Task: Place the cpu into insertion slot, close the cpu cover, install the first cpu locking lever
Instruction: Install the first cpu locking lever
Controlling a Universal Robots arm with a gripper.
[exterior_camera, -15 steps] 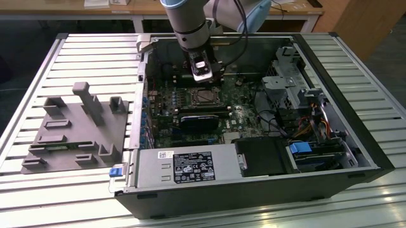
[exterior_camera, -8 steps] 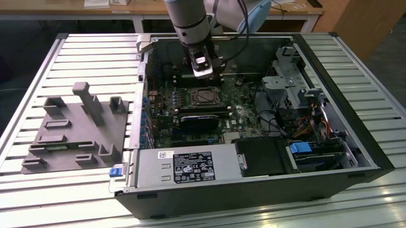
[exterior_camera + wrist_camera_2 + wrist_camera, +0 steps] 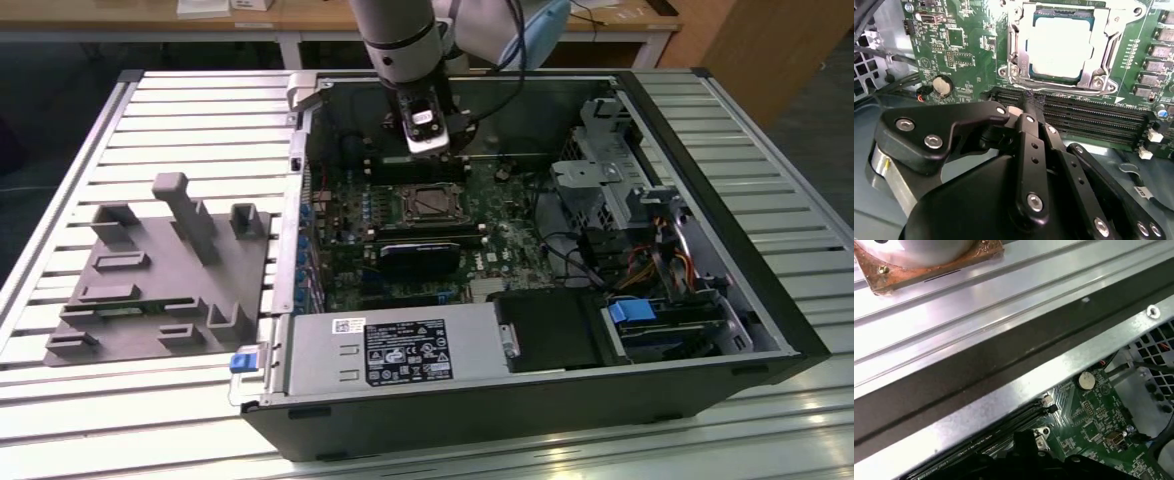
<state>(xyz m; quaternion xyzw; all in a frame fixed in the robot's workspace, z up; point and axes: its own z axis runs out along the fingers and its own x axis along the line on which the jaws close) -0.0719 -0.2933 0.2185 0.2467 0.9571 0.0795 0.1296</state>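
While the gripper [image 3: 1029,107] hangs over the memory slots [image 3: 1089,117] just beside the socket, its fingers [image 3: 1026,145] are drawn together and hold nothing; the cpu [image 3: 1060,47] lies seated in the socket on the motherboard [image 3: 400,215] (dull silver top showing); the cpu cover [image 3: 1016,45] frames it, lying flat.

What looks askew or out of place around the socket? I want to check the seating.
Nothing stands out. The cpu lies flat and square in its socket, the cpu cover frames it evenly, and the tool hangs beside it.
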